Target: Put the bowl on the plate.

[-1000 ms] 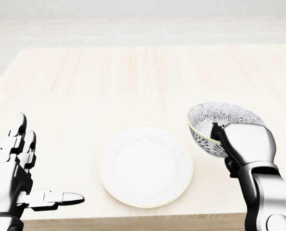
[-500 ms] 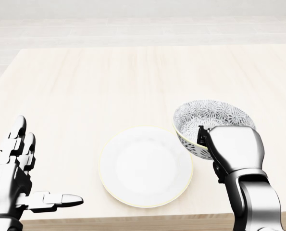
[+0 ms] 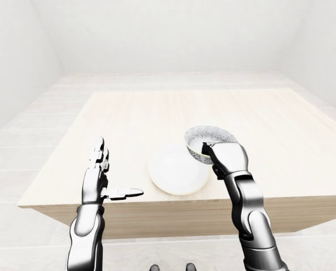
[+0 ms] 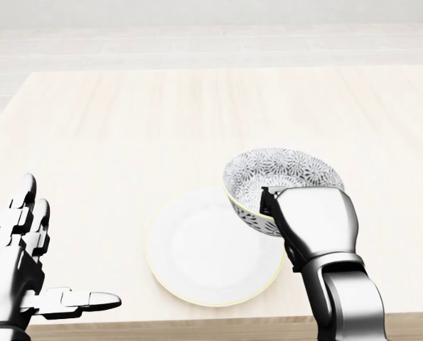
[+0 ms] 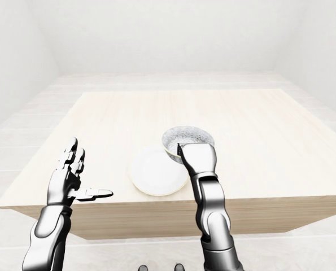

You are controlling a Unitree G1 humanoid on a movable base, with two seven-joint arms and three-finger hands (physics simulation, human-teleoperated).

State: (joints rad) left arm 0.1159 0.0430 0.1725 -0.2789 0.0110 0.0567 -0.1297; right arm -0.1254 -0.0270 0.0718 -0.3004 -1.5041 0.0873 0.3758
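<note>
near the bottom edge of the bench (image 3: pixel 156 113) in the left-eye view, a white plate (image 3: pixel 170 170) lies flat. the patterned bowl (image 3: pixel 209 137) hangs at the plate's right rim, held by the right robot hand (image 3: pixel 228 160), whose fingers close on the bowl's rim and the wall below it. the left robot hand (image 3: pixel 97 179) stands well off to the plate's left, at the bench's bottom edge, fingers spread and holding nothing. in the head view the bowl overlaps only the plate's upper right rim and sits tipped rather than level, with a dark finger hooked over its rim; whether its base touches the plate cannot be told. the right-eye view shows the same offset, the bowl toward the plate's right and not over its middle. the risk, as i judge it, lies in letting go here: an off-centre, tilted bowl would land on the plate's raised rim, then rock, slide onto the bench, or nudge the plate toward the bench's edge. a one-sided grip could also let the bowl swing as the fingers loosen.
</note>
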